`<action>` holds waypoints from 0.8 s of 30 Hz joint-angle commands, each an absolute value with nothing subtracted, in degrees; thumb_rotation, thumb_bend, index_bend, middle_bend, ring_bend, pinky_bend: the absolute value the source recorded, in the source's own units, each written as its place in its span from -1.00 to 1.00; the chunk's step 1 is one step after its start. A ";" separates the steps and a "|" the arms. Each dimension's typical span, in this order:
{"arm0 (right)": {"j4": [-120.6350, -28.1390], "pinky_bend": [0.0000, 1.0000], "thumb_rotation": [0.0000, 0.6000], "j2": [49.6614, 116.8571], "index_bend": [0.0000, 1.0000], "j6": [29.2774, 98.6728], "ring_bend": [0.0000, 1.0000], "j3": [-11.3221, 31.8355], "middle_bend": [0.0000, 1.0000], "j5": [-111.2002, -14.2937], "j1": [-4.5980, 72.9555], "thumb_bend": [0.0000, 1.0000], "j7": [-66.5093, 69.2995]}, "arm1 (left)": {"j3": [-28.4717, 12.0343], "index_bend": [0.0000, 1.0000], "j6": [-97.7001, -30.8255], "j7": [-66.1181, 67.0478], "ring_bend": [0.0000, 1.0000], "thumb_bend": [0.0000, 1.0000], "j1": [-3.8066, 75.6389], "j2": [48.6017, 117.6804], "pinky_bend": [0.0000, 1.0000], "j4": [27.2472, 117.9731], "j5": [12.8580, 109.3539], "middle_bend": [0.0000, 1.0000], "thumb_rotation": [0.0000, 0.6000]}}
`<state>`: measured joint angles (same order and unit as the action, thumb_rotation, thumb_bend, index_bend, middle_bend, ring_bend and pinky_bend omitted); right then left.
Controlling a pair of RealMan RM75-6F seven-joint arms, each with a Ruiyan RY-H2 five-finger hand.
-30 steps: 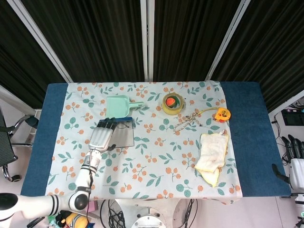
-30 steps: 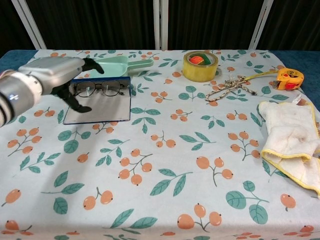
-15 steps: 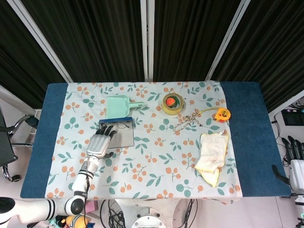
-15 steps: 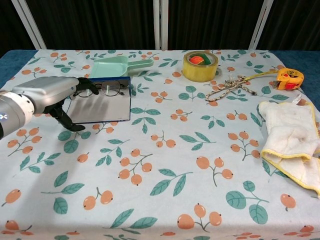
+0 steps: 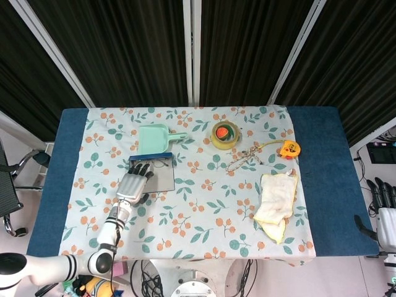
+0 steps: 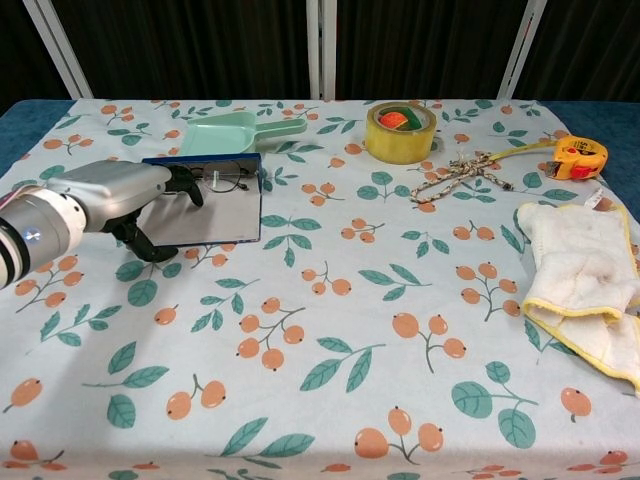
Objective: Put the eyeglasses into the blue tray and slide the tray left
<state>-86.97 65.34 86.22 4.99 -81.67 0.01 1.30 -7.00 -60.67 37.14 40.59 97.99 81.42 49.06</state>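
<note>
Already the eyeglasses [image 6: 220, 177] lie inside the blue tray [image 6: 215, 217], near its far rim — so the first half looks done and the slide to the left remains. The left hand [image 6: 120, 195] rests over the tray's left part, fingers spread and gripping nothing, thumb down by the near-left corner. The right hand [image 5: 385, 198] waits off the table's edge, open. Just behind the tray sits a green dustpan [image 6: 232, 129]; leftward the cloth looks bare.
</note>
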 commanded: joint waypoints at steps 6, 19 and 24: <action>-86.94 -1.00 1.00 65.31 -1.00 86.19 -1.00 4.76 -1.00 -81.92 -0.07 -0.56 1.47 | -6.37 -0.38 -61.85 38.90 -0.89 -0.63 40.77 99.31 -0.68 78.61 50.51 -0.87 1.00; -86.83 -1.00 1.00 65.24 -1.00 85.78 -1.00 4.64 -1.00 -82.35 0.27 -0.55 1.59 | -7.22 -0.27 -63.19 36.62 -0.89 -0.31 40.20 101.13 -0.68 73.68 53.76 -0.83 1.00; -86.91 -1.00 1.00 65.23 -1.00 85.71 -1.00 4.56 -1.00 -82.57 0.39 -0.55 1.39 | -7.44 -0.26 -64.51 34.21 -0.89 -0.25 39.69 102.58 -0.68 71.04 56.77 -0.80 1.00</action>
